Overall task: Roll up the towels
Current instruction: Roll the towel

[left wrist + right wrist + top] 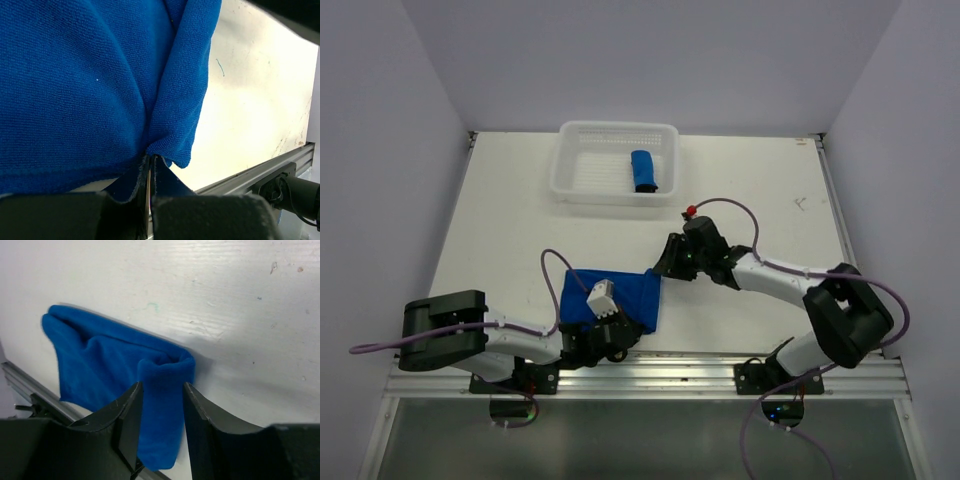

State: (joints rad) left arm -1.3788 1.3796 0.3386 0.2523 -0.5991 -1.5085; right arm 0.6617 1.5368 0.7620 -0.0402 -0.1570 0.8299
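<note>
Black fingers of the left claw (150,200) are pressed together on a hem of the loose towel (90,85). The royal-blue cloth is pinched in the seam between them and rises from the grip in a deep fold. Pile plain, no pattern. One flap hangs just right of the pinch, its rounded corner free above the pale desk (250,100). Beyond that runs the aluminium rail (250,174) along the desk's near edge. Right claw (162,390): jaws stand apart, nothing clamped. They straddle a thick doubled edge of the same towel, which lies between and below them; whether either finger touches the cloth cannot be told. From that edge the towel spreads away to the left of the right wrist view, rumpled, ending in a rounded corner near the rail. Seen from overhead, the loose towel is bunched at the middle of the desk's near edge, between the two arms. The left claw is at its near-right corner and the right claw at its far-right corner. A purple cable (548,275) loops off the left arm just beside the cloth. At the far side of the desk, well apart from all this, sits a white plastic basket (570,175). The rolled towel (643,172), a tight blue bundle, lies in its right half, lengthwise from near to far.
</note>
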